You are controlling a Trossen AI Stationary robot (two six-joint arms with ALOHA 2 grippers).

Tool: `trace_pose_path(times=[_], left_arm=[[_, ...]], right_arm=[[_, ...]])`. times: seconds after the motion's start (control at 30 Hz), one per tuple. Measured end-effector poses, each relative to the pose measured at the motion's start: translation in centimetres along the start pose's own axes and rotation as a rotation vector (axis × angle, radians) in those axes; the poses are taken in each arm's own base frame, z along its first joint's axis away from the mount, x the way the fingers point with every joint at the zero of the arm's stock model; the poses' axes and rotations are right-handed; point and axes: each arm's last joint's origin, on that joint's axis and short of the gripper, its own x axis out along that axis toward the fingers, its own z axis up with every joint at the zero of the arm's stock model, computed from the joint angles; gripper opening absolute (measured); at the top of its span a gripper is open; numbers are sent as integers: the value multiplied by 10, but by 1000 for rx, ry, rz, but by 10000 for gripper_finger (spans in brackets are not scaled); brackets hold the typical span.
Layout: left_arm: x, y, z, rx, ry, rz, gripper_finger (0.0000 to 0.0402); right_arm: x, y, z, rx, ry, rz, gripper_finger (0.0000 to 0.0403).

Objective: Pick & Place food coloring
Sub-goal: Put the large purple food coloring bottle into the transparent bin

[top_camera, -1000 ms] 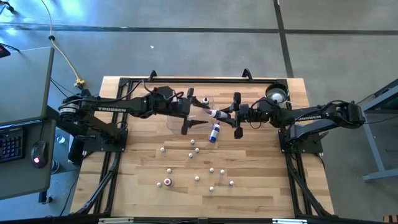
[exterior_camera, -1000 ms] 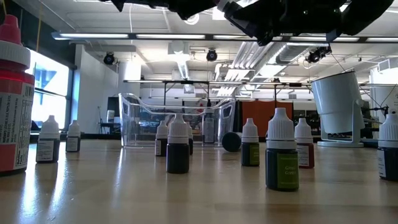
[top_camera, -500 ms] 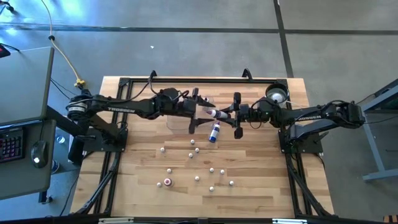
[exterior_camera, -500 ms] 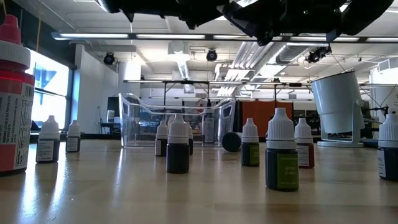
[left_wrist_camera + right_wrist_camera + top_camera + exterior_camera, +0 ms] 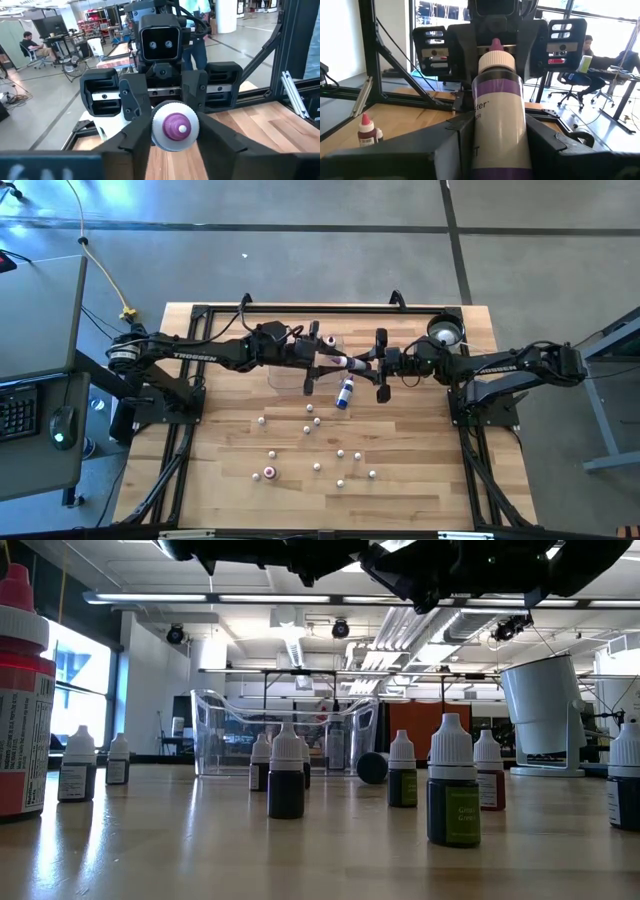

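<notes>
Over on the left side of the wooden table [image 5: 220, 480], the left arm stretches inward, and its left gripper [image 5: 318, 360] hangs above the clear tray [image 5: 285, 732] near the table's far middle. From overhead I cannot tell whether its fingers are apart or together; they look to sit close around the tip of a bottle, but the view there is too cluttered to be sure. In the left wrist view, the purple-tipped white cap [image 5: 175, 125] points straight at that camera.

That cap belongs to a purple food coloring bottle [image 5: 497, 112], which the right gripper [image 5: 380, 367] has clamped between its fingers, holding it level and aimed at the left gripper. A blue bottle [image 5: 344, 393] lies on its side just in front of the two grippers.

Nearer the front of the table, the rest of the small bottles [image 5: 317, 442] stand scattered and upright, one with a red top [image 5: 268, 473] at the left. A white cup-like object [image 5: 444, 332] sits at the far right corner, beside the right arm.
</notes>
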Motion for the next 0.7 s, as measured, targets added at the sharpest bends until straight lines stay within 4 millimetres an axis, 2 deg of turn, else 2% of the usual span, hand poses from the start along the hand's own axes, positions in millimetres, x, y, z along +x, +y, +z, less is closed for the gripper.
trace_pose_path(times=[0.13, 0.5, 0.7], left_arm=[[0, 0, -1, 4, 8, 1, 108], [0, -1, -5, -14, 57, -9, 113], [-5, 0, -11, -45, 176, 110, 112]], right_arm=[[0, 0, -1, 1, 7, -2, 124], [0, 1, -6, -16, 60, 7, 183], [-2, 0, -15, 51, 179, -35, 196]])
